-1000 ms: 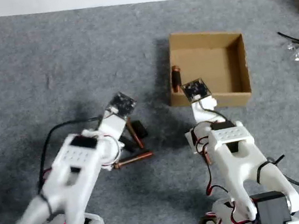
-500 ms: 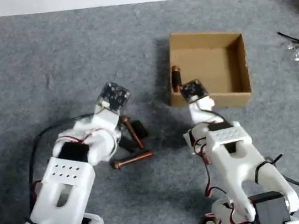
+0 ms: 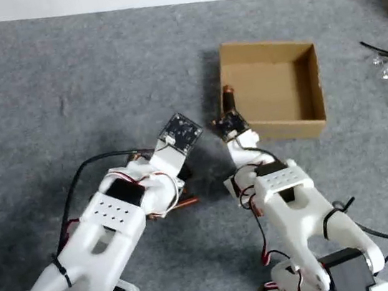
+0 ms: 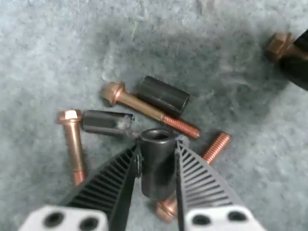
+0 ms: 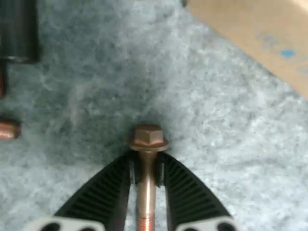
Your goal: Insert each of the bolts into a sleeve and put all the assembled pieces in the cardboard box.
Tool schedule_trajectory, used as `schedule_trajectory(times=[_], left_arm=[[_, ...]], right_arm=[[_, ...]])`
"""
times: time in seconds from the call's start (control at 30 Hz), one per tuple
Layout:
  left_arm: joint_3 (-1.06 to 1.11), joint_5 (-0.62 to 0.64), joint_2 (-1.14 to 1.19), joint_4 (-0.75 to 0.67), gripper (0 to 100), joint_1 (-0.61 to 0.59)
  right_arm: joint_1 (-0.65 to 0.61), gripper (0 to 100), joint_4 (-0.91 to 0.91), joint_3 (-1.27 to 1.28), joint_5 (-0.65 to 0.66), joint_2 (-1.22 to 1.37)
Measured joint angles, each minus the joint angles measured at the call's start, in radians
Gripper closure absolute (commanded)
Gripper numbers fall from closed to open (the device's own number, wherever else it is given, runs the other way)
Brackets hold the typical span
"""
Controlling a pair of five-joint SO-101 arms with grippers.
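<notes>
Left wrist view: sleeve (image 4: pixel 157 168) clamped by left hand (image 4: pixel 157 147), bolt (image 5: pixel 147 140) clamped by right hand (image 5: pixel 147 160), not joined. One piece (image 3: pixel 229 100) seems placed in cardboard box (image 3: pixel 287 129); loose bolts (image 4: pixel 144 106) outside it.

A black sleeve (image 4: pixel 157 166) stands bore-up in the left tool (image 4: pixel 157 147), a copper bolt (image 5: pixel 148 137) sits gripped in the right tool (image 5: pixel 146 158), and loose bolts (image 4: pixel 149 110) and sleeves (image 4: pixel 162 95) lie at 8 o'clock from the cardboard box (image 3: pixel 293 129).

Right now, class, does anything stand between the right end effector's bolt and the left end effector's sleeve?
Loose bolts do: they lie on the carpet between the held bolt and the held sleeve.
</notes>
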Motion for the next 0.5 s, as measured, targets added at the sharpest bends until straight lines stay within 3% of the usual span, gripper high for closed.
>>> schedule_trajectory(times=[0.17,0.33,0.5], left_arm=[[0.0,-0.02,0.02,0.0,97,0.023],[0.0,-0.069,0.026,0.0,84,0.115],[0.005,-0.071,0.026,0.0,84,0.121]], right_arm=[[0.018,96.9,0.0,0.0,0.0,0.0],[0.038,84.7,0.0,0.002,-0.002,0.0],[0.038,84.2,0.0,0.003,-0.003,-0.003]])
